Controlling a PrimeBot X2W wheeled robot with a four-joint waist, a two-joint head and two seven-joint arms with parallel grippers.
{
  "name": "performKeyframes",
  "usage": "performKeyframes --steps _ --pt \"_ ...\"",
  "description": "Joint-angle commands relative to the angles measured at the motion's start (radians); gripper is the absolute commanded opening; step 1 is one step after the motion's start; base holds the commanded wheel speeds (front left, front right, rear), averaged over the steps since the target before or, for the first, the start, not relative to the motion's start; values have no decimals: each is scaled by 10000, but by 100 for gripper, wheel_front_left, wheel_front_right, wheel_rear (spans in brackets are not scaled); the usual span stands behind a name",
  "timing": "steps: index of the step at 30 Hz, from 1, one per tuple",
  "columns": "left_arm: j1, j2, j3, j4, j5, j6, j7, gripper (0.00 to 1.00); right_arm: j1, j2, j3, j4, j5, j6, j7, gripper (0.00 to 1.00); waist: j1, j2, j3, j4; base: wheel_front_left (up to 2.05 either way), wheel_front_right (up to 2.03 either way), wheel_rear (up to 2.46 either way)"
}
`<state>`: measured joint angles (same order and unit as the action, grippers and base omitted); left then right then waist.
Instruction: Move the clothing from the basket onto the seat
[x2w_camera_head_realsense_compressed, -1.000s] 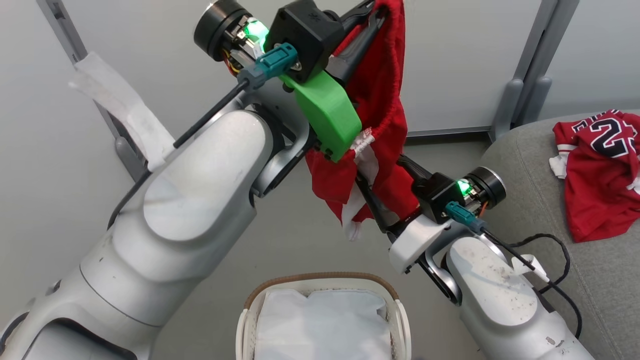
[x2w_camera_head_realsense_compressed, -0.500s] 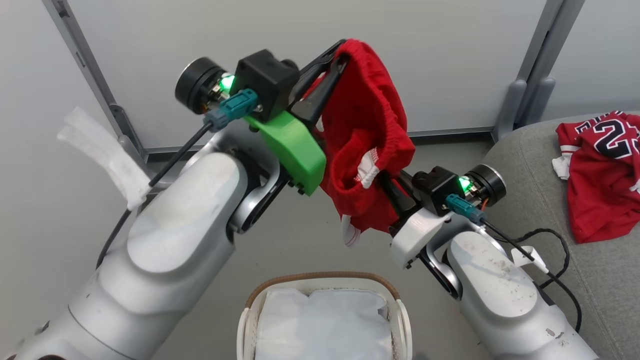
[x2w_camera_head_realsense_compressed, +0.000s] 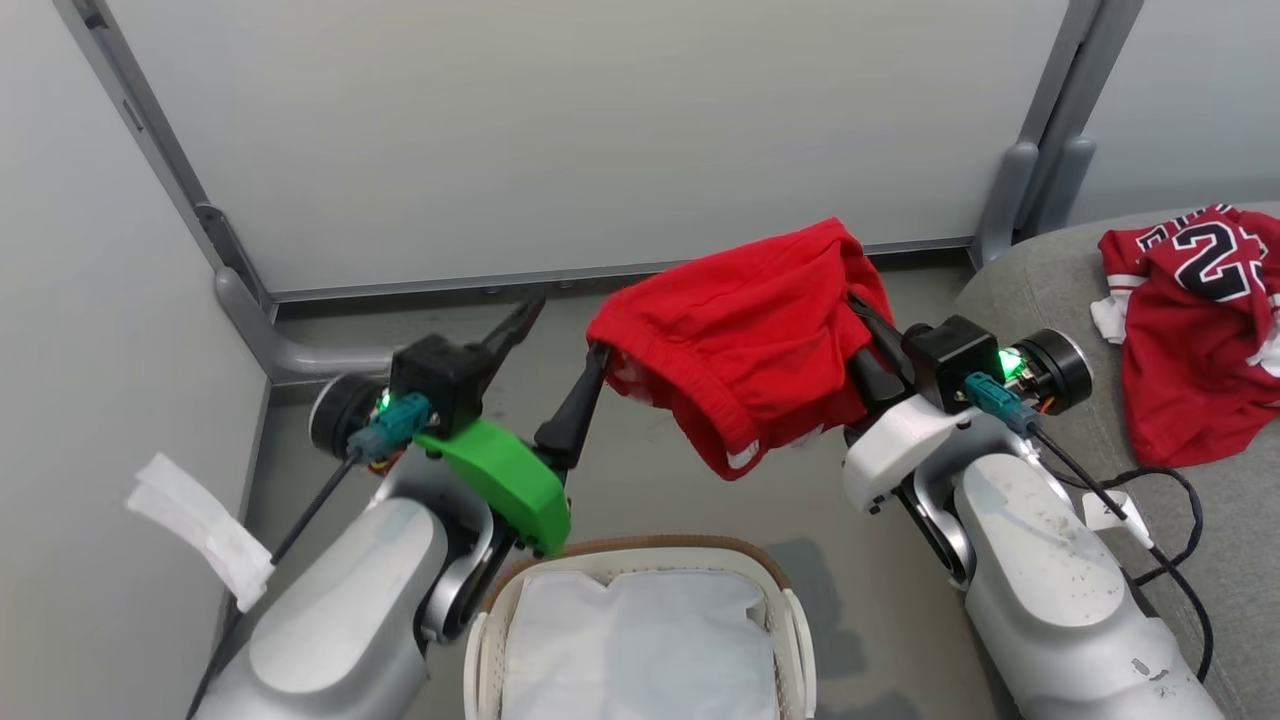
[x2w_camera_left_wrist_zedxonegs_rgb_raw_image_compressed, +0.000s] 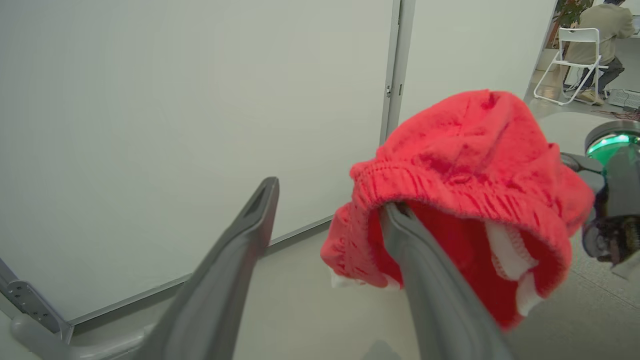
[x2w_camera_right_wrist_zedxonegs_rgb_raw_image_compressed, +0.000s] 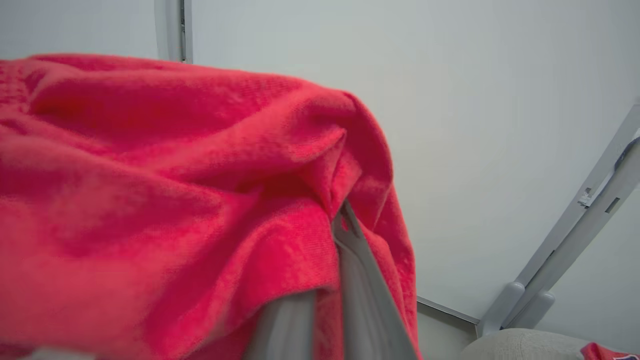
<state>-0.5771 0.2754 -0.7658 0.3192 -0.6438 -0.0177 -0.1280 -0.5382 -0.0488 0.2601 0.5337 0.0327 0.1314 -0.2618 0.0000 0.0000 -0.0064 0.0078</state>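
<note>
Red shorts with white trim (x2w_camera_head_realsense_compressed: 745, 345) hang in the air above the floor. My right gripper (x2w_camera_head_realsense_compressed: 862, 318) is shut on their right side, its fingers (x2w_camera_right_wrist_zedxonegs_rgb_raw_image_compressed: 350, 260) pinching a fold of cloth. The left gripper (x2w_camera_head_realsense_compressed: 566, 325) is open; one finger (x2w_camera_left_wrist_zedxonegs_rgb_raw_image_compressed: 400, 225) is hooked inside the elastic waistband, the other (x2w_camera_left_wrist_zedxonegs_rgb_raw_image_compressed: 260, 200) stands free. The red numbered jersey (x2w_camera_head_realsense_compressed: 1190, 330) lies crumpled on the grey seat (x2w_camera_head_realsense_compressed: 1040, 290) at the right. Below, the basket (x2w_camera_head_realsense_compressed: 640, 550) holds just its white liner (x2w_camera_head_realsense_compressed: 640, 640).
Pale wall panels with grey metal posts (x2w_camera_head_realsense_compressed: 1040, 180) close off the back and left. A black cable (x2w_camera_head_realsense_compressed: 1150, 500) lies on the seat's edge beside my right forearm. In the left wrist view, a person sits on a white folding chair (x2w_camera_left_wrist_zedxonegs_rgb_raw_image_compressed: 575, 50) far off.
The left arm has come down from high up. The left gripper has opened but keeps one finger in the shorts, which now spread sideways from the right gripper. The camera has also shifted.
</note>
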Motion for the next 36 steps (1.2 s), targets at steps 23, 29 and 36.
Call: performKeyframes --steps 23,29,36 --pt "2709 -779 -53 1012 325 -154 -1370 100 823 -34 -2068 -251 -993 -14 -49 0 0 0 68 -803 0 0 0" --pt "2964 -901 260 809 789 -251 -1361 100 846 -33 -2114 -367 -941 -14 -49 0 0 0 140 -1258 0 0 0" --pt "3030 -942 551 574 1282 -299 -1364 100 687 -33 -2219 -612 -1072 -14 -51 0 0 0 578 -2426 0 0 0"
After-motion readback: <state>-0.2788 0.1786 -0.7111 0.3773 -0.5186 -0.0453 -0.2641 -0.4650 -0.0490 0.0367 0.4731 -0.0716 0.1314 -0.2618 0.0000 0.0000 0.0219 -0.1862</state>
